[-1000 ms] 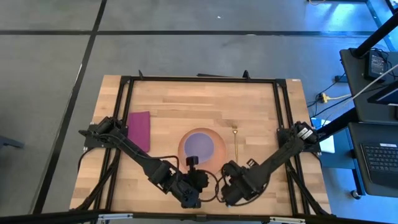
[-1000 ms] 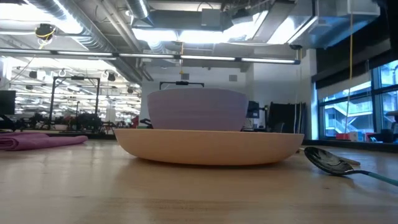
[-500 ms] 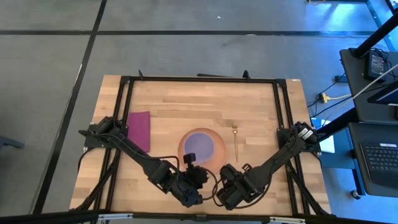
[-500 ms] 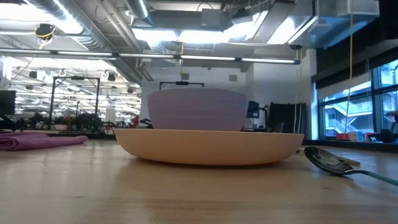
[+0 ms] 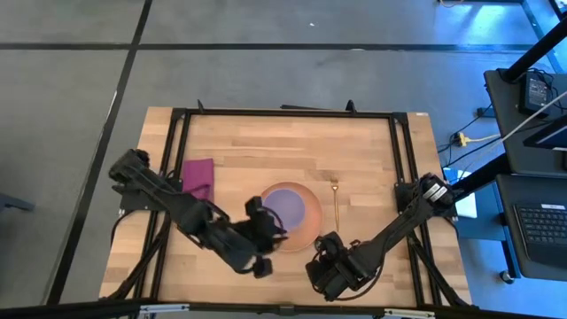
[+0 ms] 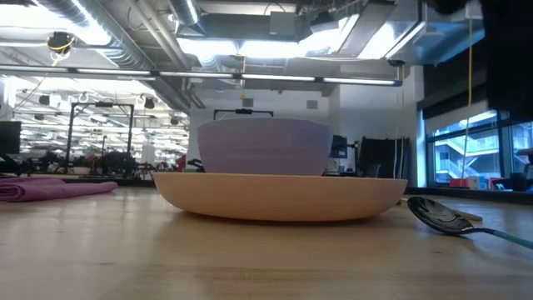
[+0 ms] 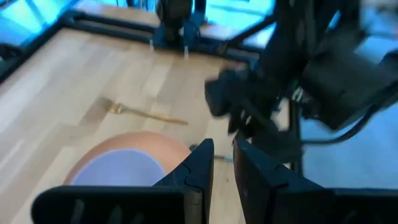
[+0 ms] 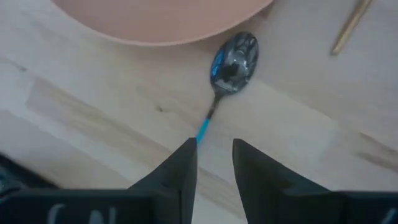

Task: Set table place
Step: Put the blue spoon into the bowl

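The peach plate [image 5: 308, 197] sits mid-table with the lavender bowl [image 5: 285, 209] resting inside it. The gold fork [image 5: 337, 202] lies flat to the plate's right. The teal-handled spoon [image 8: 233, 59] lies flat on the wood by the plate's near right rim. The magenta napkin [image 5: 198, 177] lies at the left, partly under my left arm. My right gripper [image 8: 214, 165] is slightly open, low over the free end of the spoon's handle [image 8: 203, 130]. My left gripper [image 7: 224, 163] is raised by the plate's left side, shut and empty.
The black frame [image 5: 283, 113] runs along the table's edges. Bare wood lies on the far side of the plate. A dark part of an arm [image 6: 508, 58] shows at the top right of the low view. My two arms stand apart, only the right gripper at the near edge.
My left arm has risen and swung from the near edge toward the table's left and far side, so its gripper now stands by the plate's left rim. My right gripper has drifted slightly toward the near left. The tableware has stayed put.
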Tool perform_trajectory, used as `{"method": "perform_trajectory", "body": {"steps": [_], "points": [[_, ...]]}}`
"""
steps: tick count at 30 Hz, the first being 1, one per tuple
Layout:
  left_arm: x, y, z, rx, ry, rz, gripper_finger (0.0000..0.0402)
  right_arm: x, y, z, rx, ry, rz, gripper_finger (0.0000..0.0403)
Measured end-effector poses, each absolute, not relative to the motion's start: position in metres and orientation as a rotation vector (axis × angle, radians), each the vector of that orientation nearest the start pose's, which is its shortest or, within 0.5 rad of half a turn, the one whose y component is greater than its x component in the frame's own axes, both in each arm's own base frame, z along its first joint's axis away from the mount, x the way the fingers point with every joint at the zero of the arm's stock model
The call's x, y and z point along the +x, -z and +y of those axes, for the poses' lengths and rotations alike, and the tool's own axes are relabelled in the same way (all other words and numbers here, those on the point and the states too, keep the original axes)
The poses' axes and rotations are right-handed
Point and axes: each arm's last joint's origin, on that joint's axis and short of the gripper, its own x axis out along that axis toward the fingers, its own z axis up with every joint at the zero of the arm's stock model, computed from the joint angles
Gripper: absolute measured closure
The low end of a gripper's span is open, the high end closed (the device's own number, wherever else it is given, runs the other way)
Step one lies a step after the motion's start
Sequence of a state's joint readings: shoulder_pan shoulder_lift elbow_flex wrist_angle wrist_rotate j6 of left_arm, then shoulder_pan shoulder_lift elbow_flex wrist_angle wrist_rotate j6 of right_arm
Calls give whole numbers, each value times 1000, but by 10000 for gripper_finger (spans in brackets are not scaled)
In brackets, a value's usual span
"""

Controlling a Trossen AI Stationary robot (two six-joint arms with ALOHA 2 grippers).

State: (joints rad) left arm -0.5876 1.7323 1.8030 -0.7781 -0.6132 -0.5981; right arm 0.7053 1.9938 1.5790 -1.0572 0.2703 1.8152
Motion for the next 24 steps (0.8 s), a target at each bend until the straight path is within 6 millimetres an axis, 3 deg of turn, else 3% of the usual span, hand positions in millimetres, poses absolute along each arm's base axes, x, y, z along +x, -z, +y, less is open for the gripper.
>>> {"method": "perform_trajectory", "body": {"steps": [5,10,19,24], "points": [[297,-407,-184,-218,-163,497,347,300,-177,248,949,792,985,299],[286,-415,-177,-217,-167,502,347,295,-159,244,943,792,944,299],[272,-431,-161,-239,-306,413,347,293,-154,245,942,804,942,299],[268,-425,-157,-246,-363,451,347,292,-154,246,942,802,947,299]]}}
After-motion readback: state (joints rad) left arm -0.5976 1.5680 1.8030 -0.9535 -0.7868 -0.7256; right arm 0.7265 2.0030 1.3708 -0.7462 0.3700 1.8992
